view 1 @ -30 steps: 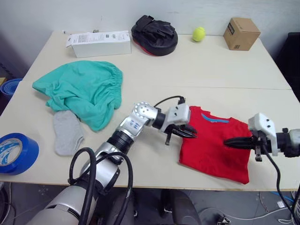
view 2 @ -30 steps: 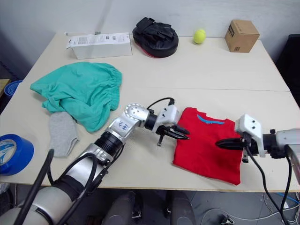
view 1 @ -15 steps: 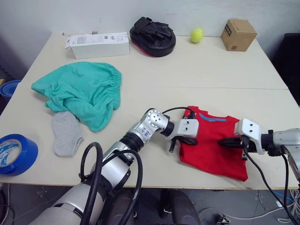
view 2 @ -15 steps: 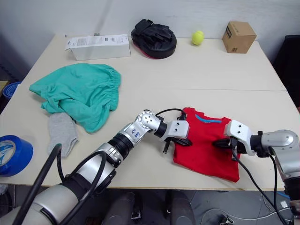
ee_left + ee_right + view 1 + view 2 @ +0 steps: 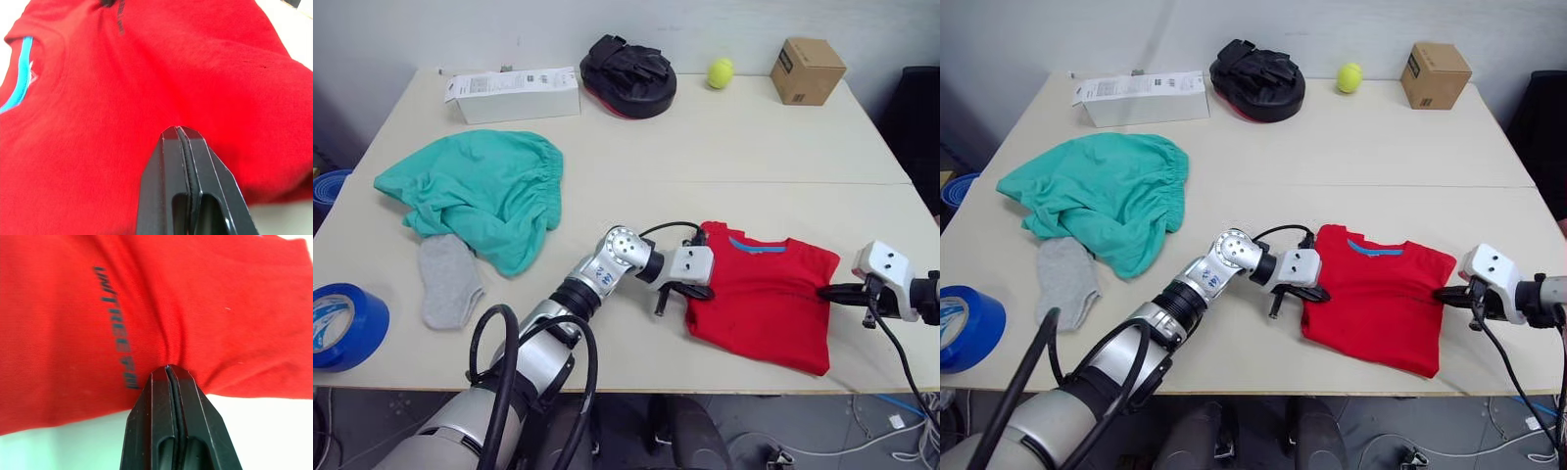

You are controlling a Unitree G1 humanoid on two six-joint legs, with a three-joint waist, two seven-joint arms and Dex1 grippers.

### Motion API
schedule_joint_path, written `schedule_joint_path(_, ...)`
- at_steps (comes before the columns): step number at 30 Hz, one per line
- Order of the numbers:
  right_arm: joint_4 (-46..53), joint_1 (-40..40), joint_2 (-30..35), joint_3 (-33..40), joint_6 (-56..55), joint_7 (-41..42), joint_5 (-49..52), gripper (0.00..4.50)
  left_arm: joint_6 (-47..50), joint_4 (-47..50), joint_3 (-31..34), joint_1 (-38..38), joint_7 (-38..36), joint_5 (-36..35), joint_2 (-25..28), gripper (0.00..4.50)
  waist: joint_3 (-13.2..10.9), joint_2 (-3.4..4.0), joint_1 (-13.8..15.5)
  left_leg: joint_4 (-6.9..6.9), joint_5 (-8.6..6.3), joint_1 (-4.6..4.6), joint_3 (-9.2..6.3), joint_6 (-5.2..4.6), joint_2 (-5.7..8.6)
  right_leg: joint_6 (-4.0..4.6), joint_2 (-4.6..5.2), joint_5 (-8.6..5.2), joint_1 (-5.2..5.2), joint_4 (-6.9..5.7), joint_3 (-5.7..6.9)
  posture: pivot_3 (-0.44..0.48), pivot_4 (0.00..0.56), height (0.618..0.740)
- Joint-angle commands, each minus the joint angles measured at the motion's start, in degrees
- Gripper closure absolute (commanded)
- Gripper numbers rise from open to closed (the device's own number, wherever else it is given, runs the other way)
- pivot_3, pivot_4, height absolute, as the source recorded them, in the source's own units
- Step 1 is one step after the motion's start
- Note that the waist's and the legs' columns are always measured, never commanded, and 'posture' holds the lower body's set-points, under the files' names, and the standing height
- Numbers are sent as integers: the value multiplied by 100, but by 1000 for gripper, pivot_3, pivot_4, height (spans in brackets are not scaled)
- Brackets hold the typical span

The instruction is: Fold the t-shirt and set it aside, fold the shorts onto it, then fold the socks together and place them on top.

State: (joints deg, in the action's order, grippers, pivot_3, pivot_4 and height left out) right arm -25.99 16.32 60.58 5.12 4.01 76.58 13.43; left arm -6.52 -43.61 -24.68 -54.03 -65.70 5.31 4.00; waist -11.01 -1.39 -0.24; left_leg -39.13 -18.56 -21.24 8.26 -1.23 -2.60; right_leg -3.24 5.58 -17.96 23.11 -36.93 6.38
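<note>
- While the red t-shirt [image 5: 764,299] lies folded at the near right of the table [image 5: 754,147], the left gripper [image 5: 697,291] pinches its left edge.
- Right gripper [image 5: 832,291], fingers pressed together, nips cloth at the shirt's right edge.
- Shorts [image 5: 480,191] lie crumpled far left, partly covering a grey sock [image 5: 448,279].

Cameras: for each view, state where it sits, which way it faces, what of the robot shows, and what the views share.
Left eye view: head camera, facing forward and down over the table; both arms, left gripper, right gripper.
Right eye view: its stereo twin, same scene.
Left wrist view: on the left wrist, looking along shut jaws pinching the t-shirt.
Right wrist view: on the right wrist, looking along shut jaws gripping the shirt's edge.
Shared: all four show the red t-shirt; both eyes also show the shorts.
</note>
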Motion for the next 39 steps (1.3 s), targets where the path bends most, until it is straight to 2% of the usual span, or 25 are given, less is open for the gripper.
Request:
schedule_joint_path(1,1366,-265,244,521,923,344,861,4500,794,1118,482,-66,-478,-840,-13,4487,-2,13,4,1,2,-7,2,3,-1,0,-2,0,12,-5,-4,0,150,740)
schedule_joint_path(4,2231,-751,287,684,1379,370,1122,4500,1340,1518,664,-163,-388,-1165,-234,4487,-4,28,82,2,4,-24,0,6,-1,0,-3,0,28,-9,-1,0,150,740)
schedule_joint_path(6,2525,-945,234,692,1496,243,1128,4500,1369,1456,635,-221,-127,-1059,-406,4487,-5,27,148,0,3,-25,-3,5,2,0,-3,0,24,-1,2,0,150,740)
schedule_joint_path(9,2747,-1116,17,444,1424,-105,864,4500,831,593,302,-405,348,-518,-736,4487,-5,26,183,-2,2,-26,-1,-6,14,-8,7,4,23,2,-2,0,150,740)
schedule_joint_path(14,3019,-1533,-30,275,1310,-227,633,4500,331,-1144,119,-831,1154,110,-1061,4487,-6,26,166,0,-2,-30,5,-16,18,-12,7,6,32,8,-7,0,150,740)
schedule_joint_path(19,3245,-2201,141,706,1383,-142,792,4500,-380,-2229,-113,-994,1747,768,-907,4487,-7,24,153,4,-2,-31,4,-15,13,-11,6,6,35,7,-6,0,150,740)
schedule_joint_path(26,2938,-3071,351,1359,1028,58,612,4500,-719,-2364,80,-941,1488,756,-550,4487,-8,18,108,4,-6,-21,7,-18,10,-12,4,6,27,6,-10,0,150,740)
schedule_joint_path(30,2879,-2884,229,1571,1121,-84,813,4500,-762,-1881,318,-833,1024,471,-365,4487,-7,19,34,4,-5,-18,10,-16,10,-12,4,6,27,3,-13,0,150,740)
schedule_joint_path(32,2846,-2583,204,1664,1425,-161,1048,4500,-512,-1259,529,-712,590,141,-207,4487,-7,18,-7,6,-2,-18,10,-12,8,-12,2,6,28,1,-13,0,150,740)
schedule_joint_path(34,2762,-2330,276,1774,1826,-112,1329,4500,-19,-211,710,-439,21,-294,69,4205,-9,23,-3,7,2,-19,14,-4,4,-8,-3,7,34,-4,-18,0,150,740)
schedule_joint_path(37,2469,-2071,532,1927,2452,199,1669,3988,1098,1912,1006,116,-674,-1112,708,3542,-11,27,14,10,8,-22,10,6,0,1,-7,2,40,-11,-14,0,150,740)
schedule_joint_path(39,2180,-1842,625,1919,2717,281,1776,3365,1857,3027,1205,380,-901,-1650,1099,2958,-12,31,15,9,8,-24,9,6,-1,2,-7,1,41,-12,-15,0,150,740)
